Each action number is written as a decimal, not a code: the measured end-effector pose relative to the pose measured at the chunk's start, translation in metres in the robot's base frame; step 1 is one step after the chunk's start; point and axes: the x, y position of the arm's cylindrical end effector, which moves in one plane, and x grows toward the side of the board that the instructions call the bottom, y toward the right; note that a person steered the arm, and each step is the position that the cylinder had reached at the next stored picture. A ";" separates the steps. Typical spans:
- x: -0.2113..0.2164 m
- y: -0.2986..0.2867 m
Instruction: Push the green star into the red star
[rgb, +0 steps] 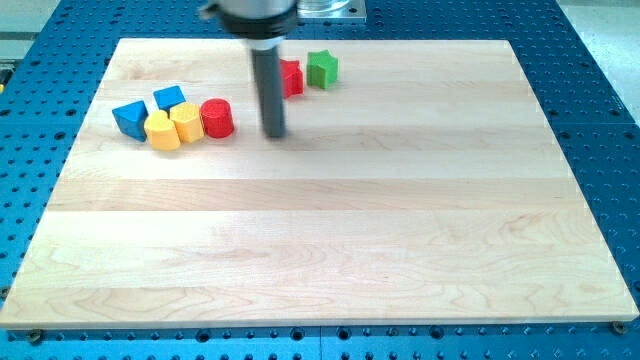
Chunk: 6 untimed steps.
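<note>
**Green star set just beside the red star near the board's top edge**

The green star (322, 68) is found near the view's top, a little right of centre, on the wooden board (330, 230). Immediately to its left the red star (291, 77) is seen; the two appear to be touching or nearly so, though the exact gap cannot be told, and part of the red star is hidden behind the dark rod. The rod is held upright in front of the red star, and my tip (274, 134) is planted on the board below and slightly left of it, apart from both stars. No jaws are carried by this arm, so nothing can be told of their being apart or together.

Toward the view's left a cluster of five blocks is gathered. A red cylinder (217, 118) is placed at its right end, just left of the tip but not touching it. Beside it a yellow block (186, 122) and a second yellow block (161, 130) are packed closely together. A blue cube (169, 98) is set just above them, and a blue triangular block (129, 117) is placed at the cluster's far left
</note>
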 end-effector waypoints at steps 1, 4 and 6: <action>-0.055 0.082; -0.109 -0.013; -0.056 -0.040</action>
